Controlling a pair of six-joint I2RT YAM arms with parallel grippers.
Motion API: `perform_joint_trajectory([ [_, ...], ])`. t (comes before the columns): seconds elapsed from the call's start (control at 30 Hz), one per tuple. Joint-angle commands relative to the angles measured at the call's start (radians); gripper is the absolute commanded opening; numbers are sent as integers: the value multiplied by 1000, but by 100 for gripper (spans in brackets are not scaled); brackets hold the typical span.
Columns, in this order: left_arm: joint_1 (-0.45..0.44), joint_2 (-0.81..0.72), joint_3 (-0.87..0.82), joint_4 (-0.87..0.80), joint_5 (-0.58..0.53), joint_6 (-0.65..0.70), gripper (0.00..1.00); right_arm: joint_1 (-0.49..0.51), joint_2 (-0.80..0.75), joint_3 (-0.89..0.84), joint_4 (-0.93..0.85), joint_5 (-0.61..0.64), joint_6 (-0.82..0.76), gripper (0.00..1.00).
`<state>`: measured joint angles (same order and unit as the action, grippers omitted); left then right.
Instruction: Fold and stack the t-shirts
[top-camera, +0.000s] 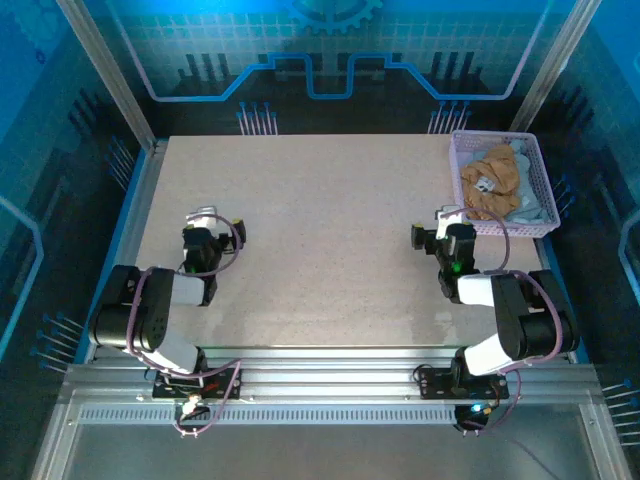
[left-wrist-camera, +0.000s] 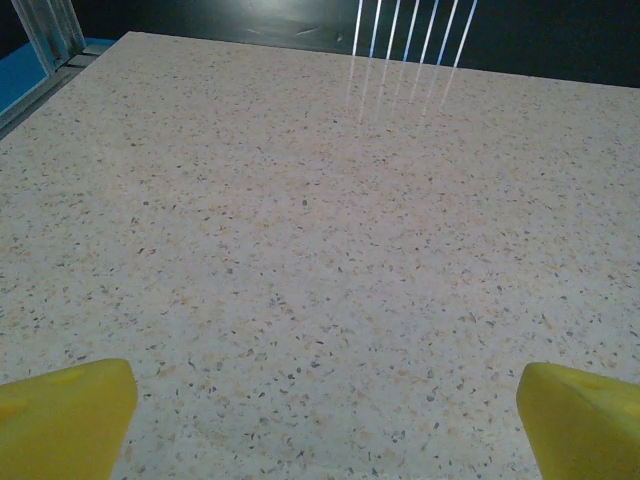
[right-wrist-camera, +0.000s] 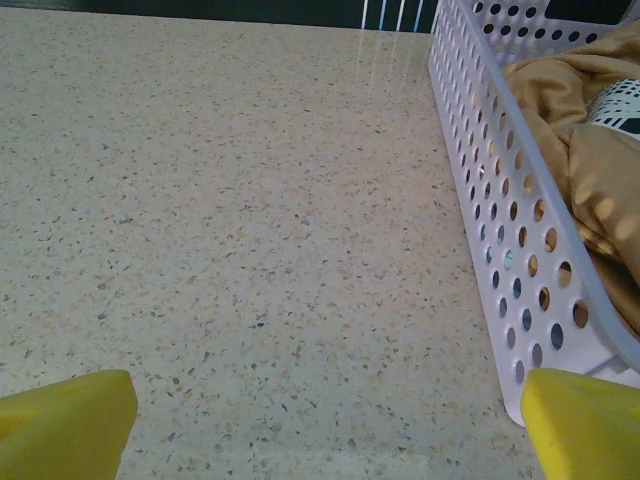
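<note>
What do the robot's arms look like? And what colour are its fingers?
The left arm and right arm are chunky jointed tubes in black and white. A thin light purple cable loops beside each one. A tiny green light glows on the right arm. The left fingers and right fingers are bright yellow wedges with rounded corners.

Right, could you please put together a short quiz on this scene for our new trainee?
1. Fill in: the left tool and the right tool are both ____.
2. Which tool is nearer the basket: A left, B right?
3. True or false: the tan shirt lies spread flat on the table.

Key: 1 open; 2 B; 3 false, it sits crumpled in the basket.
</note>
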<state>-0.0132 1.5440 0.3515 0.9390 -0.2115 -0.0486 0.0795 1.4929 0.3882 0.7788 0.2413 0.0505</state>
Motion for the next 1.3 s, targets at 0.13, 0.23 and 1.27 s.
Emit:
perform_joint_trajectory([
  [0.13,-2,3,17,0,15,20,99,3,7,20,17,-13,-11,100],
  [0.23,-2,3,19,-4,15,20,99,3,7,20,17,-12,-12,100],
  [1.27,-23,-361,596,-1086,-337,-600,99,-59,-27,1184,-1469,74,525,97],
])
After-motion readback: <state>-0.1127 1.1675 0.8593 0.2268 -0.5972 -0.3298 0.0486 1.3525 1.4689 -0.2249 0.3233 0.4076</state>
